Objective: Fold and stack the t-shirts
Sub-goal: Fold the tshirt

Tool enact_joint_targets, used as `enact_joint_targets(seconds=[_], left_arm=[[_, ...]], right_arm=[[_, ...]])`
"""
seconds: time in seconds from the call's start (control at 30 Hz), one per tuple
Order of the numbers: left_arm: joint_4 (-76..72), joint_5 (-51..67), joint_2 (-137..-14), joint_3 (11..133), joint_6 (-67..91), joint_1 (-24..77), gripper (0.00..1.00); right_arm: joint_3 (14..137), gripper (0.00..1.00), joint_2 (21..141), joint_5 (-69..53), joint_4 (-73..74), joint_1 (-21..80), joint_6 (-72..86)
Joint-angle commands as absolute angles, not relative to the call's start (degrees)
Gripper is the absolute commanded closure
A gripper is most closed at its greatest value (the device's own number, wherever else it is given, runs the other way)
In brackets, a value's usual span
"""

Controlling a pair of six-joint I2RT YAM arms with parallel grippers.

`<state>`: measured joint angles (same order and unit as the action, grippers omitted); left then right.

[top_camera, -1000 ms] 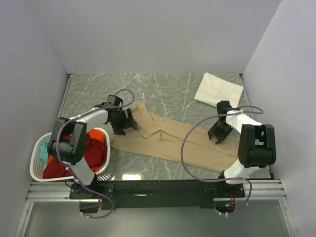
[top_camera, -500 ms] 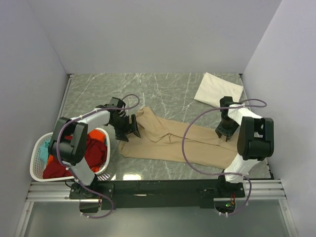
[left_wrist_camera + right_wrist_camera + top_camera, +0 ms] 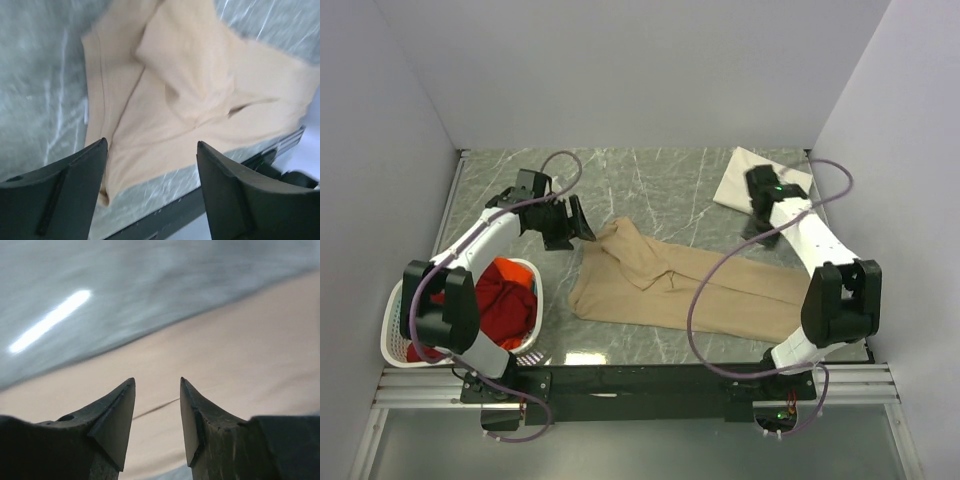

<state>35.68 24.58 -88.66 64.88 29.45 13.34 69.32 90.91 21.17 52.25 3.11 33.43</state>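
Observation:
The tan t-shirt [image 3: 690, 290] lies spread across the middle of the table, its upper left part bunched into a fold [image 3: 620, 240]. It covers the middle of the left wrist view [image 3: 190, 85]. My left gripper [image 3: 578, 222] is open and empty, just left of that fold, jaws wide apart [image 3: 151, 143]. The cream-white folded t-shirt [image 3: 775, 172] lies flat at the back right. My right gripper [image 3: 760, 195] is at its near left edge, open and empty. In the right wrist view [image 3: 156, 380] pale cloth [image 3: 225, 355] lies below the jaws; I cannot tell which shirt.
A white laundry basket [image 3: 392, 318] stands at the near left, holding a red shirt [image 3: 505, 305] and an orange one [image 3: 508, 270]. The left arm reaches over it. Walls close in the marble table [image 3: 650, 180] on three sides.
My left gripper has moved up, off the tan shirt, whose left end now lies bunched further right. My right gripper has moved from the shirt's right side back to the cream shirt.

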Motion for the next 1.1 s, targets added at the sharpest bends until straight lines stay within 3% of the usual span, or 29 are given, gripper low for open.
enact_joint_targets(seconds=[0.0, 0.17, 0.4, 1.07], left_arm=[[31.4, 25.9, -90.4, 67.8, 31.0, 11.6, 0.24], [29.0, 28.0, -93.2, 69.3, 31.8, 10.7, 0.25], [27.3, 29.8, -94.3, 68.5, 31.8, 9.8, 0.25], [26.1, 29.7, -94.0, 65.6, 32.3, 9.4, 0.24]], right_arm=[[75.1, 0.52, 87.8, 13.1, 53.2, 15.2, 38.4], [78.6, 0.55, 93.8, 1.7, 46.8, 31.6, 43.3], [83.6, 0.58, 105.7, -4.0, 44.6, 42.4, 43.4], [82.4, 0.6, 112.8, -4.4, 44.7, 44.0, 44.6]])
